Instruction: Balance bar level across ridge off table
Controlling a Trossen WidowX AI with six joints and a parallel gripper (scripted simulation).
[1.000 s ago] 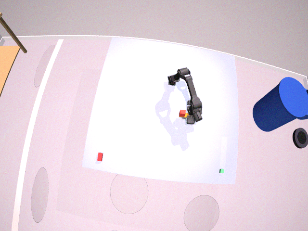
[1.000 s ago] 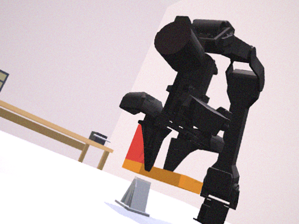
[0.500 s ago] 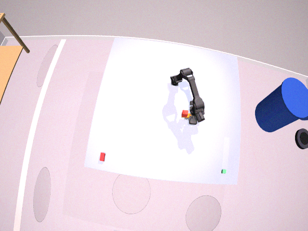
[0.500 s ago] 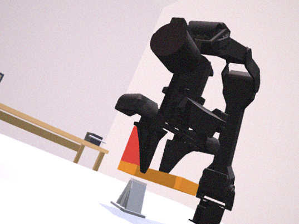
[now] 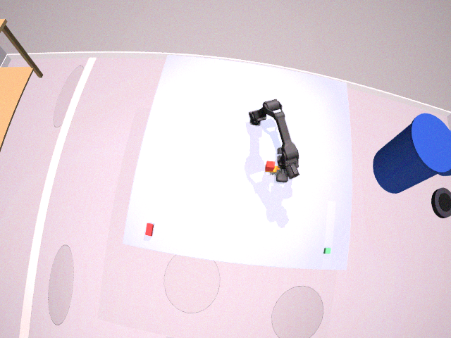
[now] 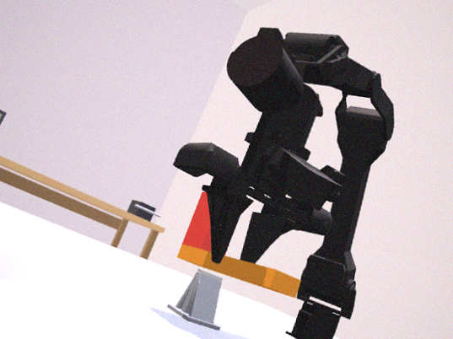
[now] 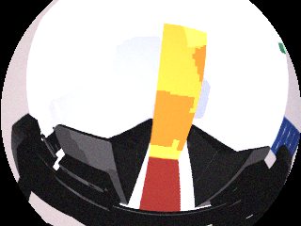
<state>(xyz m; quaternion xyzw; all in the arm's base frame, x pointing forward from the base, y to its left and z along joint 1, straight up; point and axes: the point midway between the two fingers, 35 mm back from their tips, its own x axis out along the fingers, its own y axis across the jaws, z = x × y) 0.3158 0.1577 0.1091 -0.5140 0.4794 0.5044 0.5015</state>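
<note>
The orange bar (image 5: pixel 275 169) (image 6: pixel 246 271) (image 7: pixel 176 71) carries a red block (image 5: pixel 270 166) (image 6: pixel 198 229) (image 7: pixel 161 185) on one end. My gripper (image 6: pixel 232 262) (image 7: pixel 172 123) is shut on the bar, with a finger on each side of it. The grey ridge (image 6: pixel 205 298) stands on the table below the bar, nearer the red block's end in the exterior view. A thin gap shows between the ridge top and the bar's underside. The bar looks about parallel to the ridge's base. The wrist view does not show the ridge.
A loose red block (image 5: pixel 149 229) lies near the white table area's lower left corner. A small green block (image 5: pixel 327 250) (image 7: pixel 282 47) is near its lower right corner. A large blue cylinder (image 5: pixel 400 160) and a dark ring (image 5: pixel 442 202) stand off to the right.
</note>
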